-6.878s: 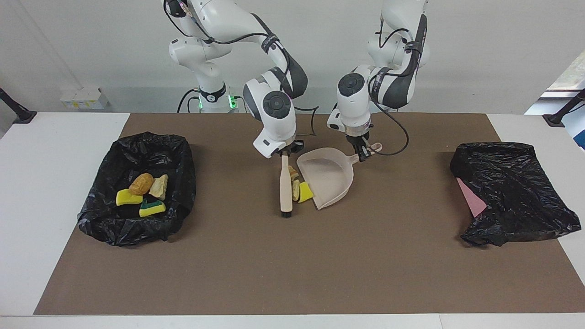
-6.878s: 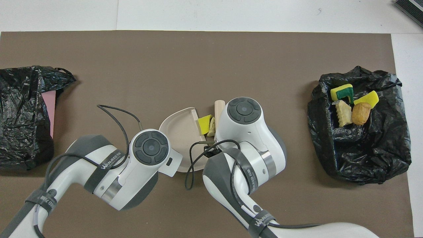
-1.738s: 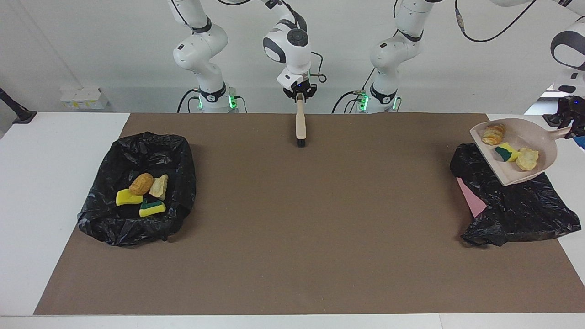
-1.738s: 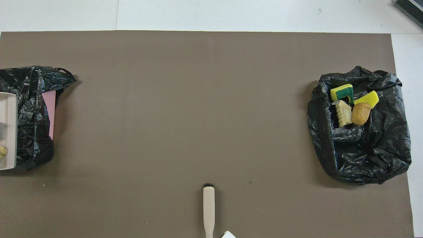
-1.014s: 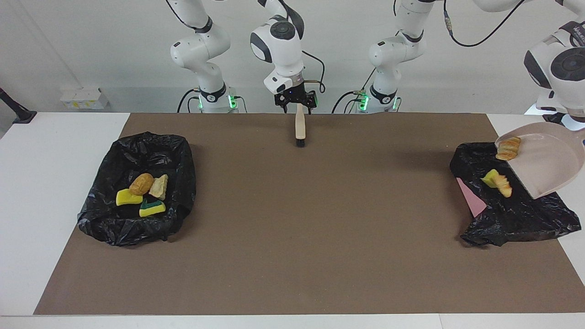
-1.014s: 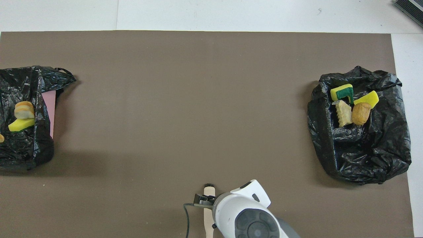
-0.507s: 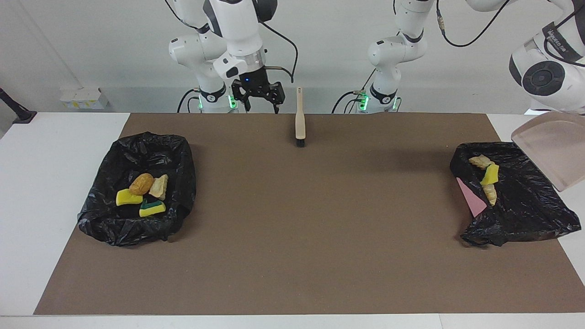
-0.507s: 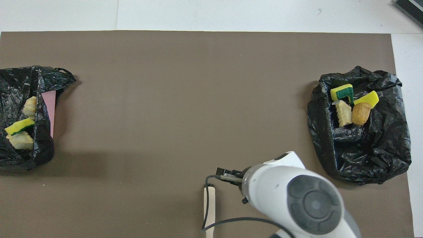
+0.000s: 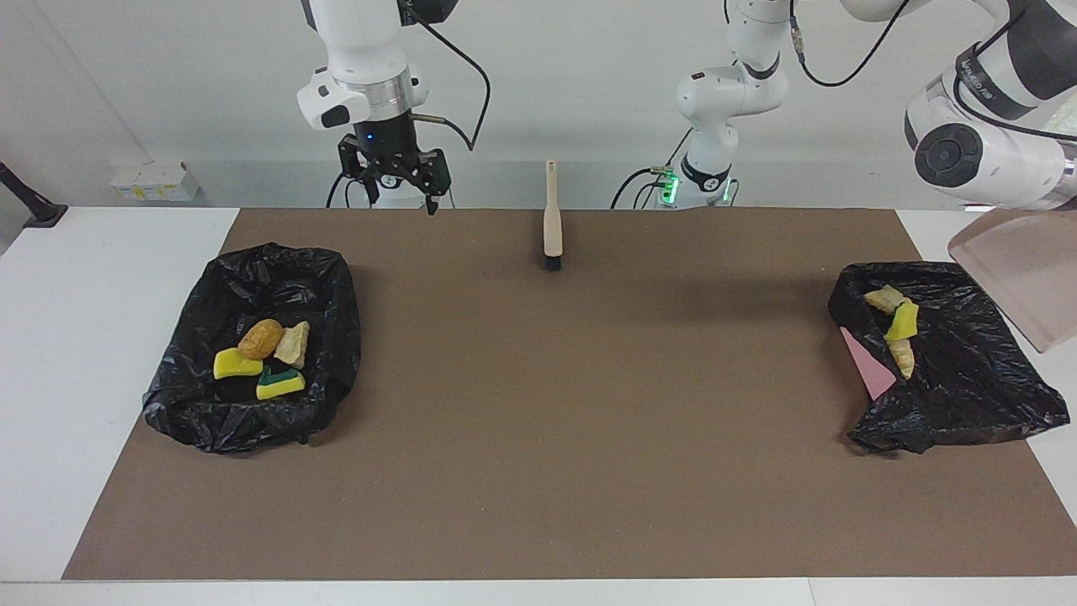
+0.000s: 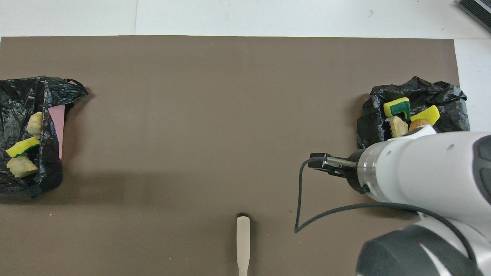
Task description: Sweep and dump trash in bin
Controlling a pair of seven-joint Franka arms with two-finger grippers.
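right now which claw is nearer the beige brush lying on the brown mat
Right. The right claw hangs open in the air well off to the side of the beige plastic brush, toward the right arm's end. The left arm holds the beige dustpan out at its own table end.

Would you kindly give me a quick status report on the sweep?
Right gripper open, raised near its base. Left arm holds tilted dustpan over the bag. Trash dumped in it. Brush lying loose.

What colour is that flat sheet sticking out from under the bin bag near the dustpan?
Pink. The sheet shows best in the facing view, poking out from the black bag.
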